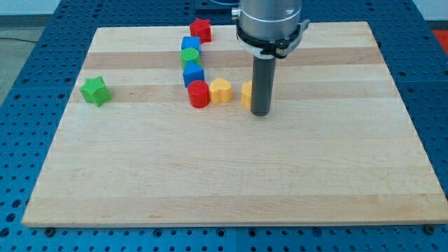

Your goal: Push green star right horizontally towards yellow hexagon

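The wooden board (pixel 231 182) carries eight blocks. The green star (pixel 95 91) lies near its left edge. The remaining blocks cluster near the top edge's centre.

My tip (pixel 260 112) rests on the board, rod upright below the wrist.

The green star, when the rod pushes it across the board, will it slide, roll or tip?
The green star sits low and flat on the wooden board, so it would probably slide rather than roll or tip. Its points may make it spin if pushed off-centre. It looks small, rigid and probably light.
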Robot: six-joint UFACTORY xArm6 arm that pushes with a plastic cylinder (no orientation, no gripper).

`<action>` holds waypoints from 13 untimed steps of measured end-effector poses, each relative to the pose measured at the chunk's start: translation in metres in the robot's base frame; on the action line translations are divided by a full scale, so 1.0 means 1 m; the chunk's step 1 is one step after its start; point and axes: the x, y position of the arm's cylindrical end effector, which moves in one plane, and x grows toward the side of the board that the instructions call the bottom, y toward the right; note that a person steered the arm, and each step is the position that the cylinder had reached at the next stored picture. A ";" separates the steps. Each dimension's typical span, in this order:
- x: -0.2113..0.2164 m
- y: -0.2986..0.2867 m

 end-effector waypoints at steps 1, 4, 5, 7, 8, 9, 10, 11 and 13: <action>0.013 0.016; 0.017 -0.299; -0.045 -0.350; -0.064 -0.264; -0.029 -0.232; -0.042 -0.301; -0.020 -0.312; 0.016 -0.294; 0.014 -0.281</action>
